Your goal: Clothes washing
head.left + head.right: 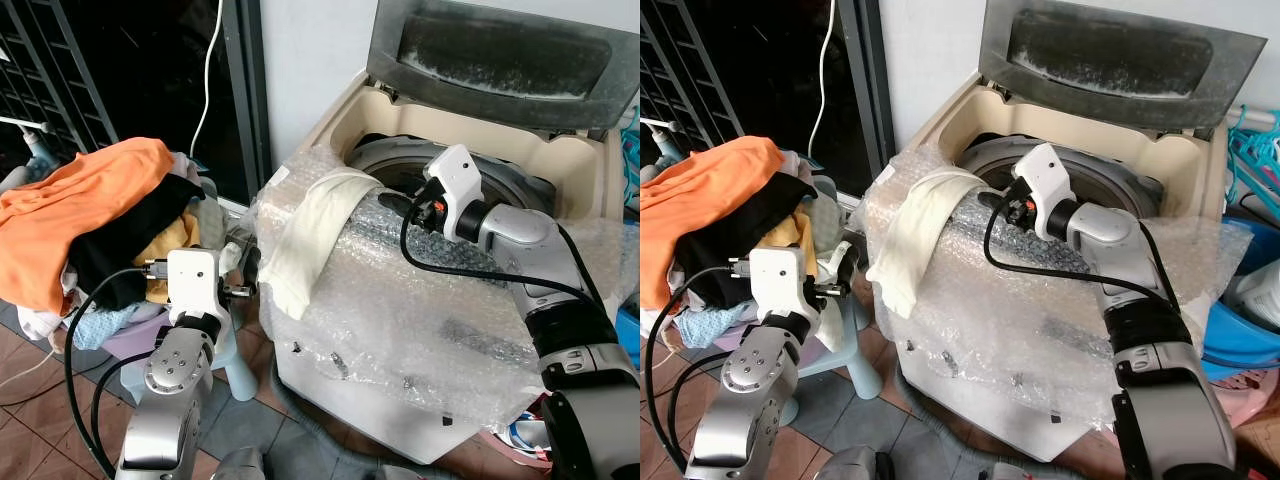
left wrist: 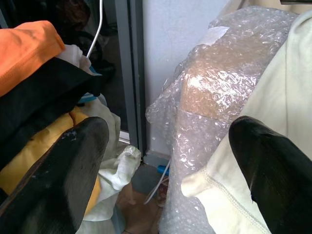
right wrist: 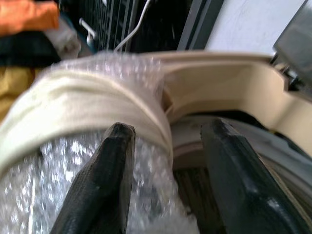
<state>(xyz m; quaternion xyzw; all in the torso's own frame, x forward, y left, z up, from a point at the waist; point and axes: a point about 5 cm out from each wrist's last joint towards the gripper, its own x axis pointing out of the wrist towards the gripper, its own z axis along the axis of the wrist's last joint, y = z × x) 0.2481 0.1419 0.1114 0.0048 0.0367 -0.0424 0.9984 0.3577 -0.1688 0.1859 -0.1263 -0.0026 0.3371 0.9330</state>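
A top-loading washing machine [image 1: 400, 330] wrapped in bubble wrap stands with its lid [image 1: 500, 50] raised. A cream garment [image 1: 310, 235] hangs over its left rim, mostly outside the drum. My right gripper [image 1: 392, 203] reaches across the drum opening toward that garment. Its fingers are open, with the cloth [image 3: 87, 97] just beyond the tips. My left gripper [image 1: 243, 277] is low, in the gap between the machine and a laundry pile, open and holding nothing. The pile has an orange garment [image 1: 80, 200] on top, with black [image 1: 130, 235] and yellow [image 2: 29, 161] pieces under it.
The pile rests on a pale basket [image 1: 140, 335] on a pale blue stool [image 1: 235, 360]. A dark door frame [image 1: 245, 90] and a hanging white cable [image 1: 210, 70] are behind. A blue basin [image 1: 1240, 335] sits to the machine's right. The floor is tiled.
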